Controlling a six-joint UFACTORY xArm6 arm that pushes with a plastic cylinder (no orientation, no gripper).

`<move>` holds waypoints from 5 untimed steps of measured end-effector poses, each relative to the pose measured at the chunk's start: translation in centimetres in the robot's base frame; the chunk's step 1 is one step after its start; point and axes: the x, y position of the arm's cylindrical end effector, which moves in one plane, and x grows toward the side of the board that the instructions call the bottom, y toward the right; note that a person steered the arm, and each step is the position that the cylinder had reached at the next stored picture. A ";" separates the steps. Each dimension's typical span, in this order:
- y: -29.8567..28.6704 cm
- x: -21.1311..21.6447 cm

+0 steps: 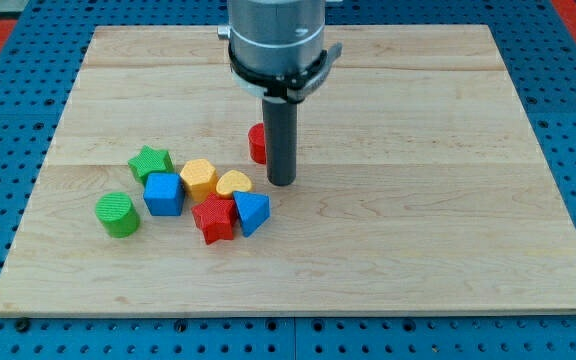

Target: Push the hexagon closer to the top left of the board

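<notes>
Wooden board on blue pegboard, my tip just right of a half-hidden red block, yellow hexagon lower left, no fingers fitted.

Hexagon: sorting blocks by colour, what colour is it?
Yellow; the hexagon shows best in the camera view.
</notes>
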 end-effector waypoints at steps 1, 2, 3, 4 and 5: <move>0.0 2.0; -0.2 2.6; -6.1 2.7; -9.4 2.7; -10.6 1.6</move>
